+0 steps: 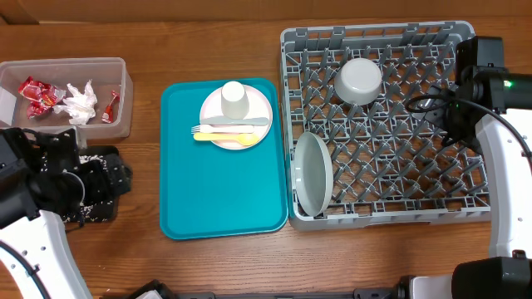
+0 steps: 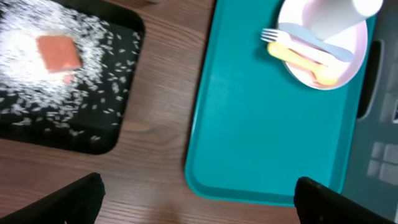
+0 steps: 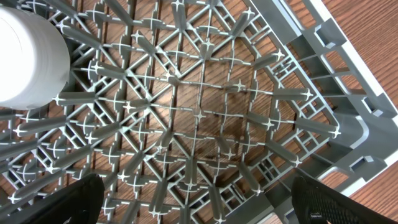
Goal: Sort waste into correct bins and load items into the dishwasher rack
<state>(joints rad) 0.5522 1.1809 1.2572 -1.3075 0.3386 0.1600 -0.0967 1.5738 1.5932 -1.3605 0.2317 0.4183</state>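
We begin with the waste. One small orange food cube [image 2: 59, 53] sits on a heap of loose whitish rice grains [image 2: 31, 71] in the one shallow black rectangular tray [image 2: 127, 37]. That tray lies ahead and to the left of our left gripper [image 2: 198, 186], whose two fingers stand wide apart over bare wood, holding nothing. Seen from above, the one clear rectangular plastic tub [image 1: 66, 61] lies beyond that arm. It holds one crumpled white paper napkin [image 1: 81, 104] and red crinkled wrappers [image 1: 37, 94] — we count three pieces, two of them bunched together.

Ahead and to the right of the left gripper lies one large teal serving tray [image 2: 261, 137]. It carries one pale pinkish-white plate [image 2: 356, 53] with one small white cup [image 2: 336, 15], one white plastic fork [image 2: 273, 34] and one yellow plastic spoon [image 2: 298, 59] on it.

Our right gripper [image 3: 196, 186] hangs spread and empty over the grid floor of the large square grey plastic dishwasher rack [image 3: 205, 112]. One small grey bowl [image 3: 25, 56] sits ahead to its left. One round grey plate [image 1: 313, 176] stands on edge by the rack wall nearest the teal tray.
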